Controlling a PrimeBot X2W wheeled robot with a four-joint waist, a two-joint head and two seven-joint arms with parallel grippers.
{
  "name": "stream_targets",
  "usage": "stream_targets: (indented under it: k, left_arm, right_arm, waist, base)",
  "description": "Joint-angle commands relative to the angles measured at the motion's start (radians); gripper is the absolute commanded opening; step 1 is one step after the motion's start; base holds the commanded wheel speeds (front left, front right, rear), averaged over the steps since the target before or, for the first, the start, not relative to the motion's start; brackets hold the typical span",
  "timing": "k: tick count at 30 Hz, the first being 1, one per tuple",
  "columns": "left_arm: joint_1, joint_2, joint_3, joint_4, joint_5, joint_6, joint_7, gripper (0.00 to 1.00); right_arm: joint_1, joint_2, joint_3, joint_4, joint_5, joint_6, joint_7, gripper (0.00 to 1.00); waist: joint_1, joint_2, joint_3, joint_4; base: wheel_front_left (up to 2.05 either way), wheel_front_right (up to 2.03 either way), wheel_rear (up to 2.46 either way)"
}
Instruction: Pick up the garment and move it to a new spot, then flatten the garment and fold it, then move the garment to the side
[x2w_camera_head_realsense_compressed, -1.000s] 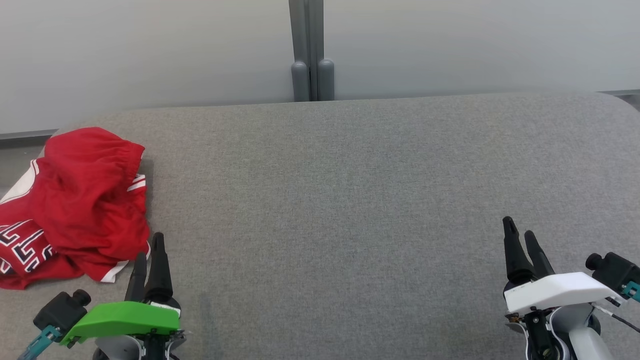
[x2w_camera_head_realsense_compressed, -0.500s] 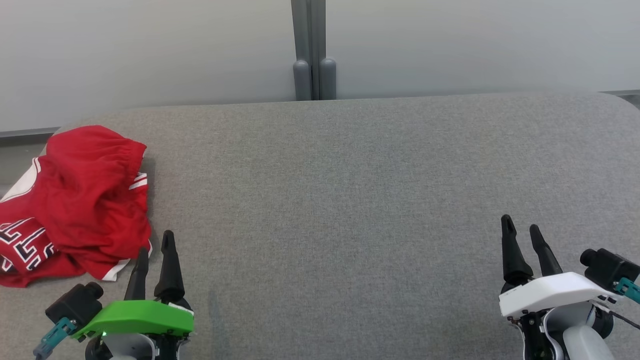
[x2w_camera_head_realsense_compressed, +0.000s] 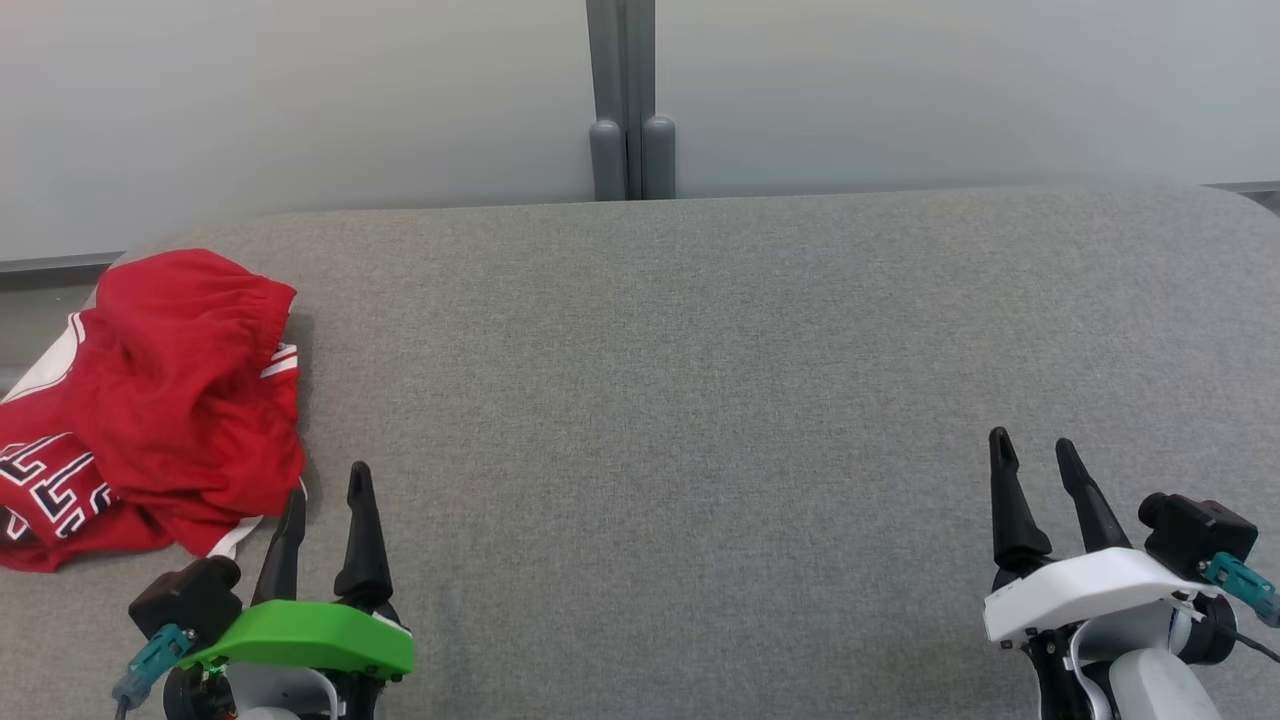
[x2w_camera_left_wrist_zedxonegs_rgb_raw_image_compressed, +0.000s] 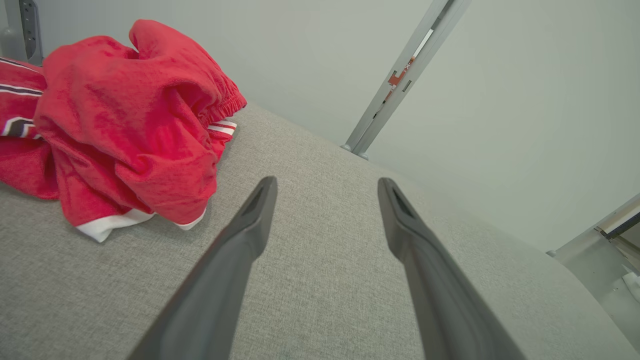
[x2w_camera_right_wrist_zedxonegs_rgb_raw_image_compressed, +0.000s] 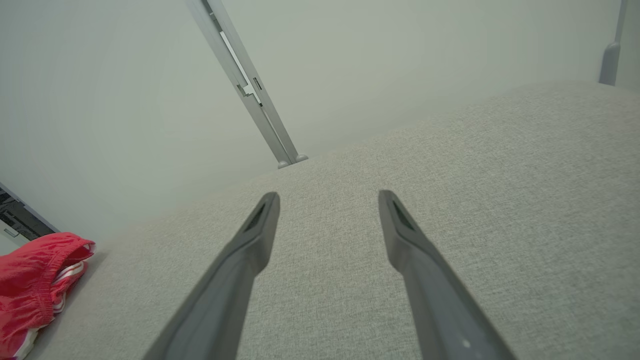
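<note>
The red garment (x2w_camera_head_realsense_compressed: 150, 400) is lying crumpled at the left edge of the grey woven surface (x2w_camera_head_realsense_compressed: 700, 400), just beside the left gripper (x2w_camera_head_realsense_compressed: 326, 482), whose fingers are standing apart and empty. The head view is showing its black-and-white angular print (x2w_camera_head_realsense_compressed: 50, 485). The left wrist view is showing a gathered elastic band (x2w_camera_left_wrist_zedxonegs_rgb_raw_image_compressed: 220, 107) and a white hem (x2w_camera_left_wrist_zedxonegs_rgb_raw_image_compressed: 107, 226), so these are possibly shorts. The right gripper (x2w_camera_head_realsense_compressed: 1031, 440) is hovering well apart, fingers spread, holding nothing.
</note>
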Motion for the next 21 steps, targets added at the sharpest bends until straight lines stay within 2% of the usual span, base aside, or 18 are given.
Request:
stream_targets:
  k: [1,21]
  left_arm:
    - [-0.02,0.008,-0.004,-0.005,0.033,0.007,-0.009,1.0]
    - [-0.025,0.01,-0.024,0.003,0.192,0.016,-0.052,1.0]
  right_arm:
    - [-0.001,-0.006,0.002,-0.012,-0.029,0.0,-0.011,1.0]
    - [0.0,-0.007,0.016,-0.007,-0.202,0.0,-0.055,1.0]
  waist:
    - [0.0,0.0,0.0,0.0]
    - [0.0,0.0,0.001,0.003]
  base:
    - [0.0,0.0,0.0]
    - [0.0,0.0,0.0]
